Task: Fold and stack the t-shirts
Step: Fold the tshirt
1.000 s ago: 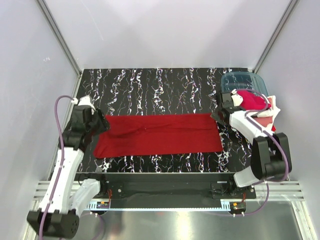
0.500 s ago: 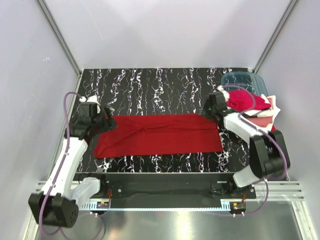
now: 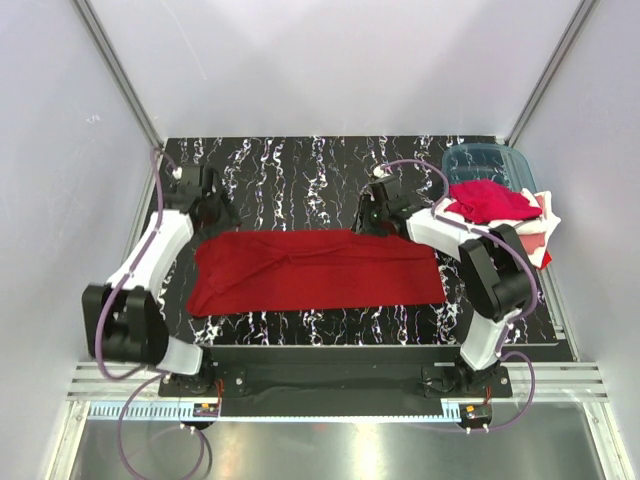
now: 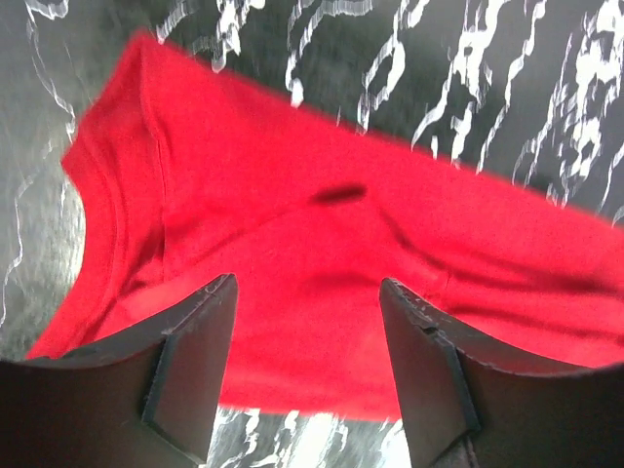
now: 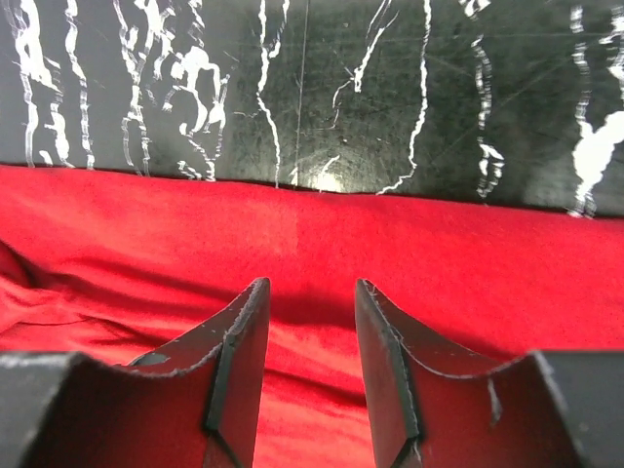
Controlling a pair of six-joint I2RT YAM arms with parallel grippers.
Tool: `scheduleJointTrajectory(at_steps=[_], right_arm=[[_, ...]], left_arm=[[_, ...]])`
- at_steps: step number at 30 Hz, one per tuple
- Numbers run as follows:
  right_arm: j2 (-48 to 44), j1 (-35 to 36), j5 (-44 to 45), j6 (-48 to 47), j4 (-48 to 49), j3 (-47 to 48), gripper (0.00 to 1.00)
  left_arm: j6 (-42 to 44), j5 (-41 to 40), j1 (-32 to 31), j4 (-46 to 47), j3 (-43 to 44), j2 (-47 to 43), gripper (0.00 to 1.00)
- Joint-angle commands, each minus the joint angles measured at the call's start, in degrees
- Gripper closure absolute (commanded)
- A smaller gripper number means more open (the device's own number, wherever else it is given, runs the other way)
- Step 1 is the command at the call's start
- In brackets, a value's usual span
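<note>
1. The deep red t-shirt (image 3: 320, 272) lies flat on the table (image 3: 300, 165) as a long band running left to right, in the near half and roughly centred between the two arms.
2. Its far edge is straight in the right wrist view (image 5: 487, 263). Soft creases run across the middle, and the left end is rounder and less even than the squared right end.
3. In the left wrist view the shirt (image 4: 322, 263) shows a stitched seam and a curved hem at its left end, with one small dark fold mark near the centre.
4. The left gripper (image 3: 212, 210) is at the shirt's far left corner. Its fingers are spread (image 4: 304, 302), with cloth visible between them and nothing pinched.
5. The right gripper (image 3: 372, 215) is over the far edge, right of centre. Its fingers stand apart (image 5: 310, 292) above the cloth and grip nothing.
6. A narrow strip of table shows along the shirt's near edge. A broad band of black, white-veined surface runs from the far edge to the back wall (image 3: 330, 60).
7. At the far right, well apart from the spread shirt, a crumpled red shirt (image 3: 490, 200) tops pink and white ones (image 3: 540, 222), overlapping the teal bin (image 3: 490, 160).
</note>
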Motion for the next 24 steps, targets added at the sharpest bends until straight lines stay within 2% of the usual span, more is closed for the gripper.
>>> scheduleJointTrajectory(at_steps=[1,5,8,9,15,19,24], right_arm=[[2.88,0.57,-3.64,-1.23,-0.85,3.49,0.53],[6.13,1.71,-7.07,-0.97,-1.98,4.55,0.55],[6.92,2.5,-9.87,0.43,-4.35,4.47,0.57],[6.75,2.59,-10.76,0.79,-4.54,4.03,0.59],[-0.36,4.96,-12.0,1.93,-3.31,-2.03,0.64],[-2.65,5.49,-14.19,2.2,-2.96,-4.32,0.66],[-0.81,5.5,-14.99,2.29,-3.14,-3.1,0.7]], left_arm=[[-2.11,-3.93,0.31,0.85,6.71,4.93,0.37],[-1.67,-2.79,0.57,1.03,9.71,11.69,0.41],[-0.97,0.98,2.15,2.08,9.8,16.18,0.44],[-0.71,4.56,2.68,3.3,9.54,17.15,0.48],[0.26,9.59,4.18,4.1,8.48,19.97,0.48],[1.4,9.08,4.18,0.77,11.81,23.04,0.47],[2.37,7.32,4.18,-1.42,13.66,25.24,0.47]])
